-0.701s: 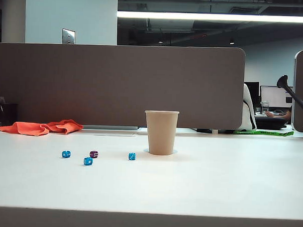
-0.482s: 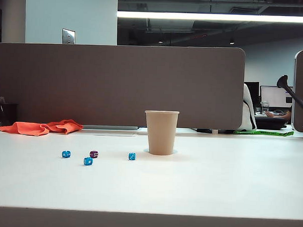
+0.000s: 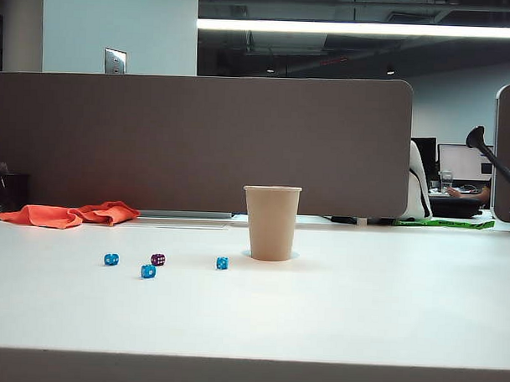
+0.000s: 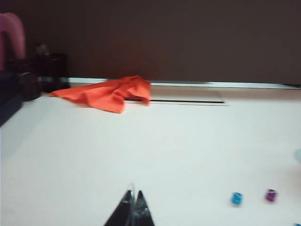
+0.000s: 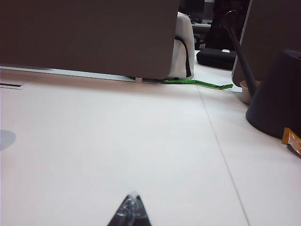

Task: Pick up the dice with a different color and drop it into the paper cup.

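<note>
One white table [image 3: 360, 312] is carrying everything, backed by a grey partition [image 3: 198, 143]. An orange cloth [image 3: 70, 214] is lying crumpled at the far left edge. The paper cup [image 3: 271, 223] is standing upright near the middle. Three blue dice [image 3: 147, 272] are sitting left of the cup, and the dice with a different color [image 3: 158, 260], dark purple, is resting among them, apart from each and well apart from the cup. The left gripper [image 4: 133, 207] is hovering over bare table, its fingers pressed together on nothing. The right gripper [image 5: 130, 209] is hovering likewise to the right, fingers closed and empty.
</note>
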You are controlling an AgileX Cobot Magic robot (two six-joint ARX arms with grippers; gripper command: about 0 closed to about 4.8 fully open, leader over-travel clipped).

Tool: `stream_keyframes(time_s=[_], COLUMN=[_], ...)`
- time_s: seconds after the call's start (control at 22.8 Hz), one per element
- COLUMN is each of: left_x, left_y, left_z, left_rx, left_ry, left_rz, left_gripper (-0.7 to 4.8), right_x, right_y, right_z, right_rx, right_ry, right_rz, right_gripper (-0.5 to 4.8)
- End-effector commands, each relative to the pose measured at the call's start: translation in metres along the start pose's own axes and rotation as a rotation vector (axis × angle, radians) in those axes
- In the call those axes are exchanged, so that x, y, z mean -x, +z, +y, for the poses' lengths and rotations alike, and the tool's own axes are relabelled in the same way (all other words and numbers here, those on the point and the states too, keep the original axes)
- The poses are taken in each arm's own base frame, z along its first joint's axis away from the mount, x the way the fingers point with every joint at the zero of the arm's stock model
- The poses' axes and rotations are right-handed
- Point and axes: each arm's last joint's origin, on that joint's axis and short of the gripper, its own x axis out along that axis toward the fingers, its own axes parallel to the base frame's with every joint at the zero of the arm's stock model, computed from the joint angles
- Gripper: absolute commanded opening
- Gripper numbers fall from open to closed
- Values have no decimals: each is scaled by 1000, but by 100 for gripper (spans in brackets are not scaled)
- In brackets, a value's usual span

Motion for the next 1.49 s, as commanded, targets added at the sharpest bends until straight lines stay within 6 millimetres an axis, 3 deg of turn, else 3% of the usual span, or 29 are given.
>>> stream_keyframes(time_s=[0.04,0.26,0.44,0.66,0.88,1.05,1.23,1.49], left_x=[3,9,7,-4,-10,-8,-4,6], left_y=[16,40,50,66,76,81,86,104], left_z=[-2,-5,-8,-8,-10,-14,-21,-24], left_rx=[12,8,20,31,-21,-25,-18,-15], left_ry=[-67,-161,-270,-293,-310,-356,-434,-506], left_rz=[-50,-29,46,100,106,112,157,189], left_gripper=[-6,-6,-6,-6,-6,-6,-6,-6], right_x=[2,10,8,-16,-54,-83,-106,-135], right_y=[14,48,69,101,125,136,140,145], right_z=[-1,-3,-2,1,25,75,138,195], right_rx=[-30,-28,-27,-38,-24,48,124,83], right_ry=[-1,0,89,186,289,351,459,504], right_rz=[-71,-147,-76,52,196,286,358,399], right_gripper=[-1,-1,-2,-2,-2,-1,-1,-1])
